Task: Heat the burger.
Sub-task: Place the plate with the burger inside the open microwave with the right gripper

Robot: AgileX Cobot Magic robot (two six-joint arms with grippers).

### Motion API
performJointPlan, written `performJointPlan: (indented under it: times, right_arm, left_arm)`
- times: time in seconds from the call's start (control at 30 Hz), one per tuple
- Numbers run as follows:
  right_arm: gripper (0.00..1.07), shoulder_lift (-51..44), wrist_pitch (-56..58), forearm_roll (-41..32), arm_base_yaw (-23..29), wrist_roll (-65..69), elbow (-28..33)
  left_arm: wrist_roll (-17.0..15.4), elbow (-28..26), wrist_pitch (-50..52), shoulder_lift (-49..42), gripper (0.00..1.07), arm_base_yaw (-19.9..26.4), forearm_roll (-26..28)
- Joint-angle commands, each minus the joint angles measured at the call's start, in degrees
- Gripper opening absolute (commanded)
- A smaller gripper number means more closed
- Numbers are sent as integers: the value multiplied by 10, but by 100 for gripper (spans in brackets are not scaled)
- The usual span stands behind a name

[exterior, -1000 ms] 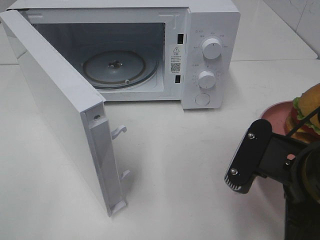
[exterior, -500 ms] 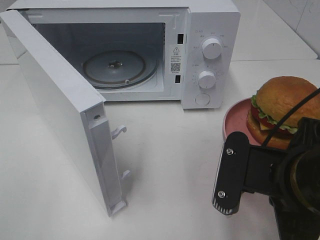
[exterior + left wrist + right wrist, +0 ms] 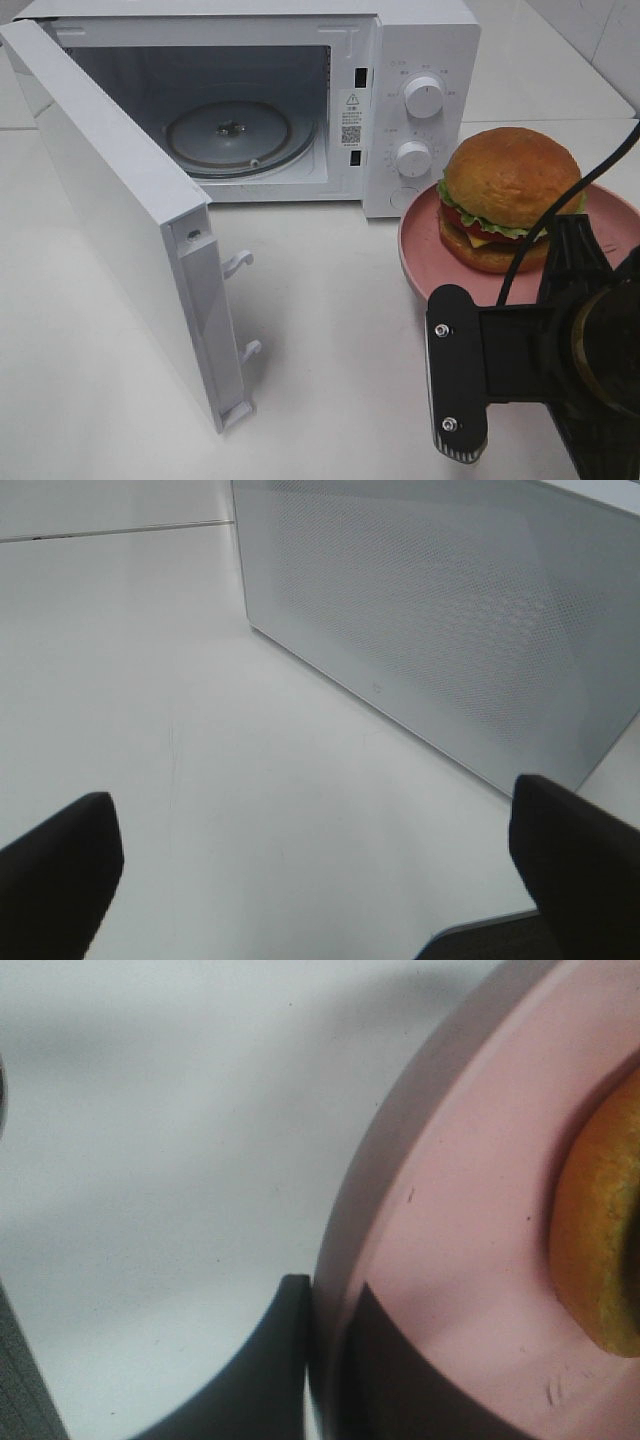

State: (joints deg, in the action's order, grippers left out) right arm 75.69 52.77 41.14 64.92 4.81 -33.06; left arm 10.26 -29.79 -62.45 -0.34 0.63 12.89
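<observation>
The burger (image 3: 510, 195), with its golden bun, lettuce and tomato, sits on a round pink plate (image 3: 420, 258) held above the table, just right of the microwave's knob panel. My right gripper (image 3: 325, 1310) is shut on the plate's near rim (image 3: 440, 1210), one finger (image 3: 265, 1370) under it and one on top. The bun's edge (image 3: 600, 1240) shows in the right wrist view. The microwave (image 3: 420, 50) stands with its door (image 3: 110, 200) swung wide and the glass turntable (image 3: 230, 135) bare. My left gripper (image 3: 315, 880) is open, facing the door's outer face (image 3: 430, 630); it does not show in the exterior view.
The right arm's black wrist (image 3: 520, 370) fills the lower right of the exterior view. The open door juts towards the front left, its latch hooks (image 3: 240, 262) pointing right. White tabletop (image 3: 330, 330) lies between door and plate.
The right gripper has carried the plate and burger leftwards and away from the front, from the right edge of the view to beside the microwave's control panel. The left gripper stays still.
</observation>
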Motion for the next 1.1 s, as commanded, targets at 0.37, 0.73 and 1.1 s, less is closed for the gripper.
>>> performJointPlan:
  times: [0.37,0.73,1.1]
  right_arm:
    - [0,-3,-64,62,4,-23,2]
    - [0,-3,-160,42,-64,-166,2]
    - [0,-3,-269,-17,-137,-358,1]
  left_arm:
    - [-1,2,9,-10,98,-3,3]
    - [-1,2,9,-10,98,-3,3]
    - [-1,2,9,-10,98,-3,3]
